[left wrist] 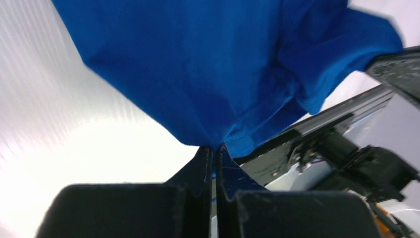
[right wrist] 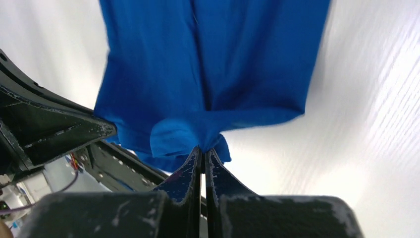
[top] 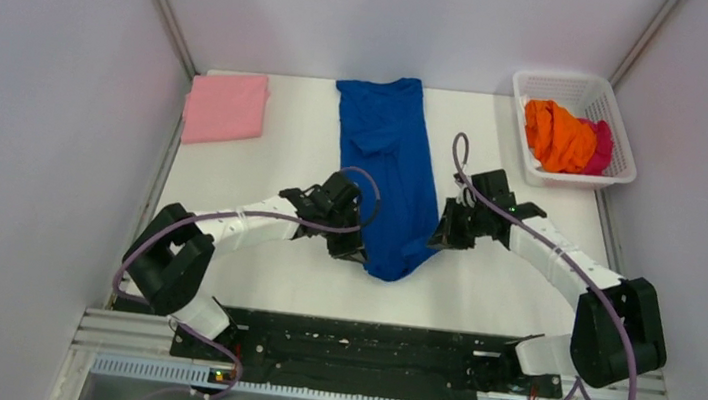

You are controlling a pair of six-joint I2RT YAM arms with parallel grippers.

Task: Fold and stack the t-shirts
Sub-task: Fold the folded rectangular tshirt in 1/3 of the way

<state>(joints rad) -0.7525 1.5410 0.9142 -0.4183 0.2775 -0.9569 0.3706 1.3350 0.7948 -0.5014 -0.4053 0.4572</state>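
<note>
The royal blue t-shirt [top: 389, 169] lies as a long narrow strip down the middle of the table, its print hidden. My left gripper [top: 352, 250] is shut on its near left corner; the left wrist view shows the cloth [left wrist: 208, 69] pinched at the gripper [left wrist: 215, 148]. My right gripper [top: 437, 238] is shut on the near right corner; the right wrist view shows the cloth [right wrist: 208, 64] bunched at the gripper [right wrist: 203, 149]. A folded pink t-shirt [top: 226, 106] lies at the back left. Orange [top: 557, 135] and magenta [top: 601, 146] t-shirts sit crumpled in the basket.
The white mesh basket [top: 534, 88] stands at the back right corner of the table. White walls close the table on the left, back and right. A black rail [top: 353, 346] with the arm bases runs along the near edge.
</note>
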